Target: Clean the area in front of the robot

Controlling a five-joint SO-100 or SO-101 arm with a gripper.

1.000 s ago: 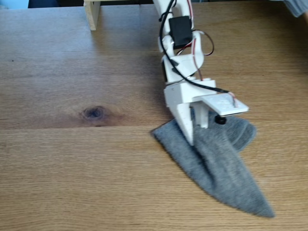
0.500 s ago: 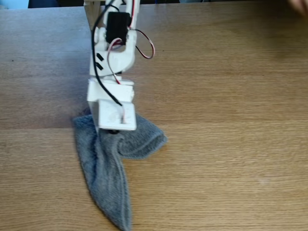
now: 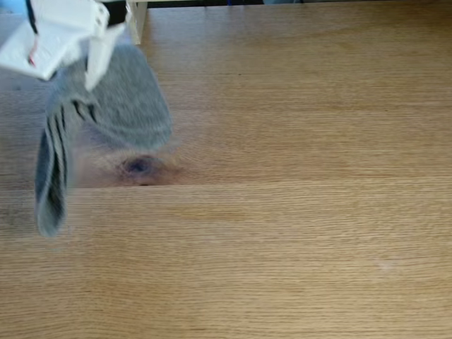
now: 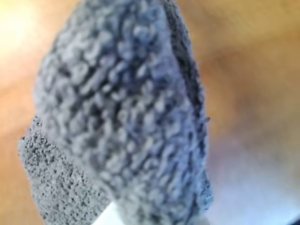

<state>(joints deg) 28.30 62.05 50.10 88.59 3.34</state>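
The robot's white gripper [image 3: 88, 78] is at the top left of the fixed view, shut on a grey terry cloth [image 3: 116, 106]. The cloth is blurred and hangs above the table, its long tail [image 3: 49, 198] drooping toward the left edge. Below and to the right spreads the area, a light-brown oak tabletop [image 3: 296, 212] with a dark oval knot [image 3: 138, 167] just under the cloth. In the wrist view the cloth [image 4: 122, 108] looms close and out of focus, with a sliver of white jaw at the bottom edge. The rest of the arm is out of frame.
A pale wooden post [image 3: 135, 21] stands at the back edge, right beside the gripper. A small pale speck [image 3: 385, 265] lies on the wood at the lower right. A plank seam runs across the table at mid height.
The arm has swept from right of centre to the far left, dragging the cloth over the wood. The cloth now hangs from the gripper, uncovering the knot.
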